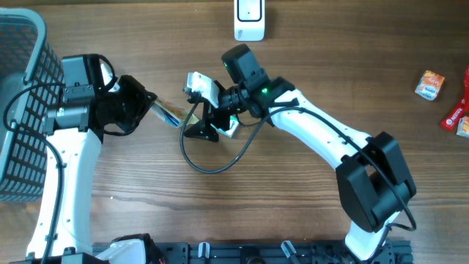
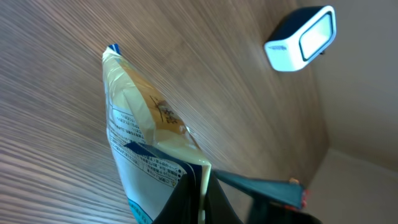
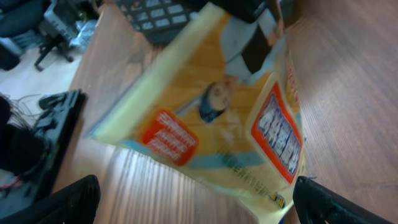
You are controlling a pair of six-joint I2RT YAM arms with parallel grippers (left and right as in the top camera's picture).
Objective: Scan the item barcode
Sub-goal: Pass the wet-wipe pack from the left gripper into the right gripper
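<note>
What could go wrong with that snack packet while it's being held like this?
The left gripper pinches the packet only at one edge, so it may slip or flop. The open right gripper sits close and could knock it. The looped black cable might snag an arm.

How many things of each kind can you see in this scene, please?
Basket: 1
Scanner: 1
Yellow packet, held in the left gripper: 1
Loose packets at the right edge: at least 2, others cut off by the frame
Total: at least 5
</note>
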